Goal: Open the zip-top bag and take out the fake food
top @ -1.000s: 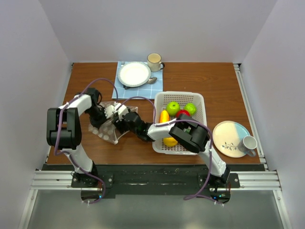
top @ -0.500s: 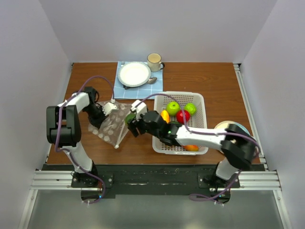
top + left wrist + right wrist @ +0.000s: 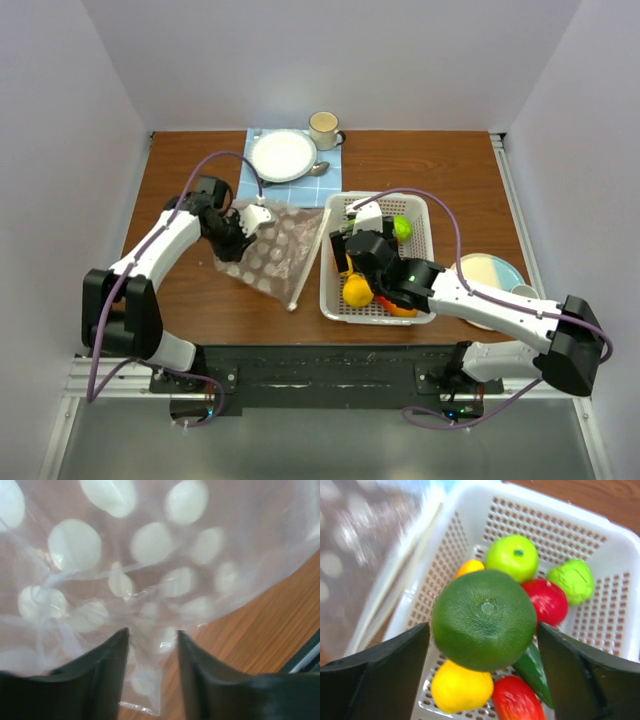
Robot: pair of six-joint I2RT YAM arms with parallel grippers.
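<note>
The zip-top bag (image 3: pixel 280 250), clear with pale dots, lies flat on the table left of the white basket (image 3: pixel 325 272), its white zip strip toward the basket. My left gripper (image 3: pixel 240 232) is at the bag's left end. In the left wrist view the left gripper (image 3: pixel 152 632) is open, with a loose fold of the bag (image 3: pixel 150 580) between its fingers. My right gripper (image 3: pixel 483 625) is open above the basket (image 3: pixel 555 510). A round dark green fruit (image 3: pixel 484 620) sits between its fingers with slim gaps. More fake food lies below: green apple (image 3: pixel 512 557), red (image 3: pixel 549 600) and yellow (image 3: pixel 461 687) pieces, cucumber (image 3: pixel 532 672).
A white plate (image 3: pixel 282 155) on a blue cloth, a spoon (image 3: pixel 320 168) and a mug (image 3: pixel 323 127) stand at the back. Another plate (image 3: pixel 485 275) lies right of the basket. Bare wood lies to the left and in front of the bag.
My right gripper moved from the bag to over the basket with the green fruit and opened wider. My left gripper swung right and opened; the bag now lies spread toward the basket.
</note>
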